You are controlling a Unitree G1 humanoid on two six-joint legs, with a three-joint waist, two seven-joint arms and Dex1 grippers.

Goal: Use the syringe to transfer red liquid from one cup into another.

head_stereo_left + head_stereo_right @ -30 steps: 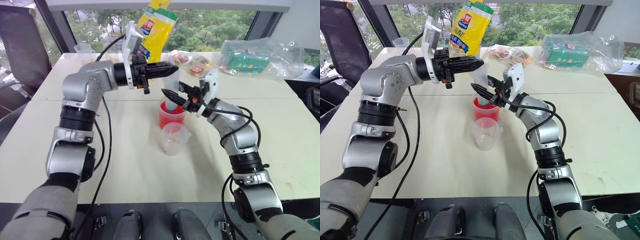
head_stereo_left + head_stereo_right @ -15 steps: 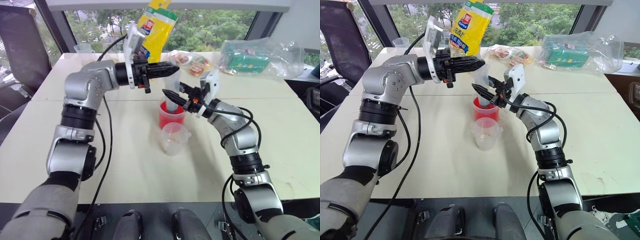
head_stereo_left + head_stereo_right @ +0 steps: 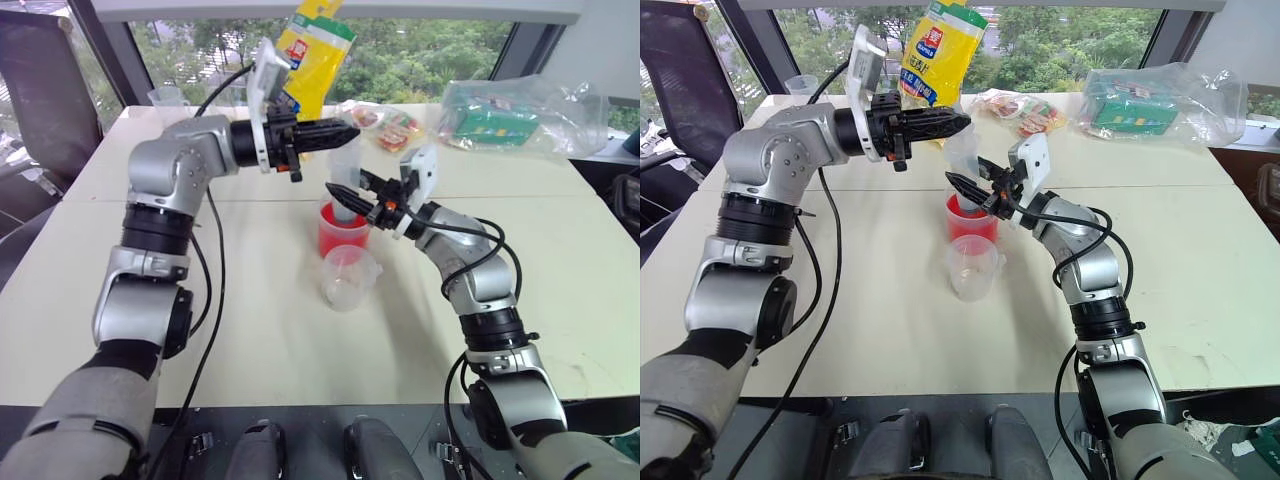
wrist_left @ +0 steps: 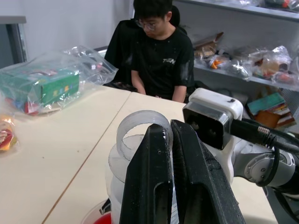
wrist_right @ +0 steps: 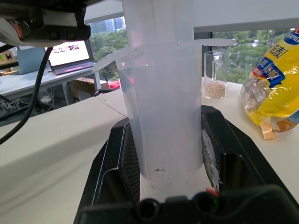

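Head views: syringe (image 3: 345, 178) upright in red cup (image 3: 343, 232), small clear cup (image 3: 348, 277) just in front on table (image 3: 270, 330) | right gripper (image 3: 345, 194) clamps barrel | left gripper (image 3: 345, 130) pinched on plunger | left wrist: fingers (image 4: 152, 177) closed at plunger top (image 4: 140, 128), person seated beyond | right wrist: fingers (image 5: 119, 161) flank barrel (image 5: 163, 116), touching
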